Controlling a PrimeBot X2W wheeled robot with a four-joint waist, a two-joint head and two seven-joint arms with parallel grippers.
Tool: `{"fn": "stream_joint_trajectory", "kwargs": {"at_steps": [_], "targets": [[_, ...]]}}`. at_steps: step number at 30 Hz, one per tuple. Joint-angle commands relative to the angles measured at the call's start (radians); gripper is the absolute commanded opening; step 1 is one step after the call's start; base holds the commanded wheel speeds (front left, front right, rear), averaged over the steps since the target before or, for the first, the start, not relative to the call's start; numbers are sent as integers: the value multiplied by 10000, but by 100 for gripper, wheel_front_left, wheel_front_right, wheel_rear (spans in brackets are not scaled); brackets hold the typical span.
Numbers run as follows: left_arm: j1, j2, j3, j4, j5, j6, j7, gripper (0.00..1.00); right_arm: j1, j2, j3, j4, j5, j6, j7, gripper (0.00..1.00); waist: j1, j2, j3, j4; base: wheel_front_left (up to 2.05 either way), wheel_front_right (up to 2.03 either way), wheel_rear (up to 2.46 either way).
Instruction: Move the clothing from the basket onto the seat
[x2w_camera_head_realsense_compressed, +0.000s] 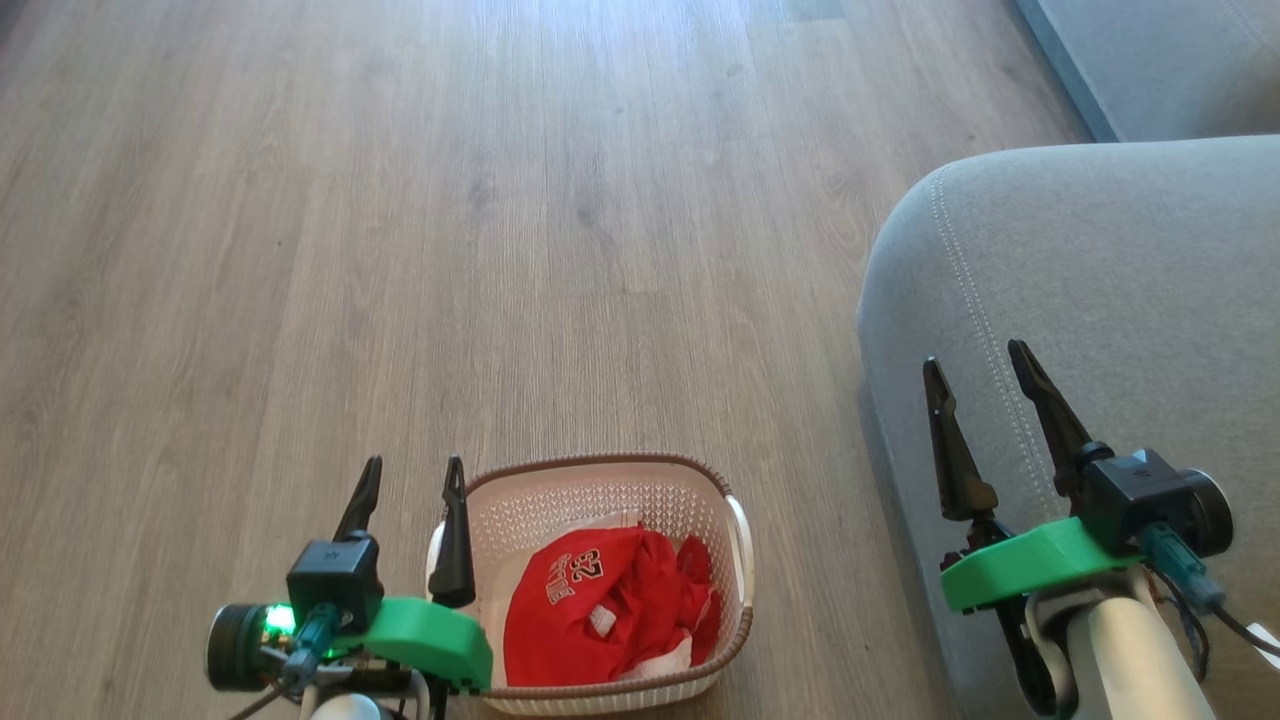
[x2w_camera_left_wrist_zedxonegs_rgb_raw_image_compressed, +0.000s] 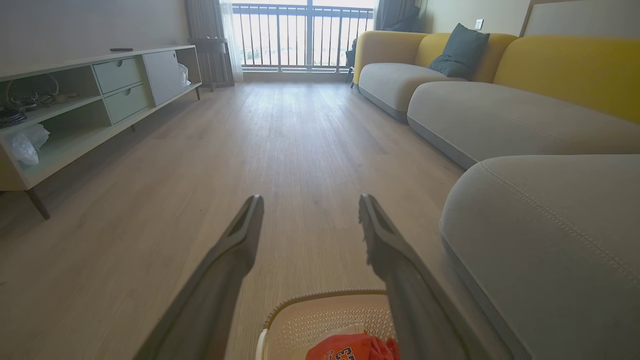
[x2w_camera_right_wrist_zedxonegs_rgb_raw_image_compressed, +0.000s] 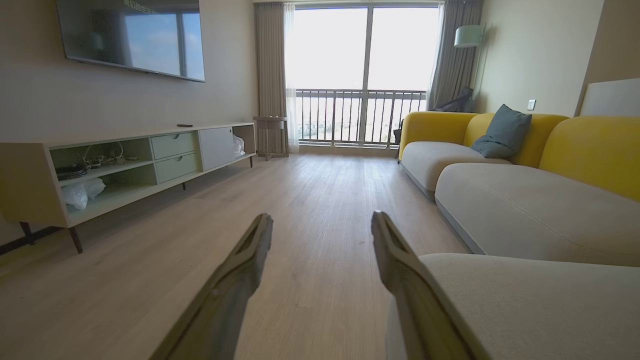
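In the head view, the basket (x2w_camera_head_realsense_compressed: 600, 462) stands on the wooden floor (x2w_camera_head_realsense_compressed: 400, 200). The clothing (x2w_camera_head_realsense_compressed: 600, 610) lies bunched inside it, red with white trim. The top jersey shows "23" upside down, and the white lettering beside the number is too small to read. The left gripper (x2w_camera_head_realsense_compressed: 415, 462) hovers at the basket's left side. Its inner finger shows against the left rim, and its jaws are parted and hold nothing. The seat (x2w_camera_head_realsense_compressed: 1100, 280) is to the right of the basket, with a strip of floor between them. The right gripper (x2w_camera_head_realsense_compressed: 975, 355) shows against the seat's edge, well right of the basket, with its jaws spread and empty.

In the left wrist view, the left gripper (x2w_camera_left_wrist_zedxonegs_rgb_raw_image_compressed: 311, 197) has its fingers wide apart above the basket's far rim (x2w_camera_left_wrist_zedxonegs_rgb_raw_image_compressed: 320, 296). Red cloth (x2w_camera_left_wrist_zedxonegs_rgb_raw_image_compressed: 355, 347) with part of the print peeks out below. The seat (x2w_camera_left_wrist_zedxonegs_rgb_raw_image_compressed: 550, 225) lies to the right of the basket, and a low cabinet (x2w_camera_left_wrist_zedxonegs_rgb_raw_image_compressed: 100, 100) stands far to its left.

In the right wrist view, the right gripper (x2w_camera_right_wrist_zedxonegs_rgb_raw_image_compressed: 321, 216) is spread and bare. Its right finger shows against the seat's corner (x2w_camera_right_wrist_zedxonegs_rgb_raw_image_compressed: 540, 300). A wall screen (x2w_camera_right_wrist_zedxonegs_rgb_raw_image_compressed: 130, 37) hangs above the cabinet, and no brand on it can be read.
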Motion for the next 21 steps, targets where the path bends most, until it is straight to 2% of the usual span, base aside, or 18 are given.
{"fn": "stream_joint_trajectory", "kwargs": {"at_steps": [1,14,21], "targets": [[-337,-56,297,-273,-48,22,-109,100,-318,-104,258,-331,54,0,-91,100,0,0,18,-1,0,0,0],[-464,-58,-40,535,-103,-209,-109,100,-327,-104,156,219,91,0,-91,100,0,0,533,-147,0,0,0],[-1173,-58,-394,1531,-22,-169,-109,100,-685,-104,33,-11,140,0,-91,100,0,0,2104,-455,0,0,0]]}}
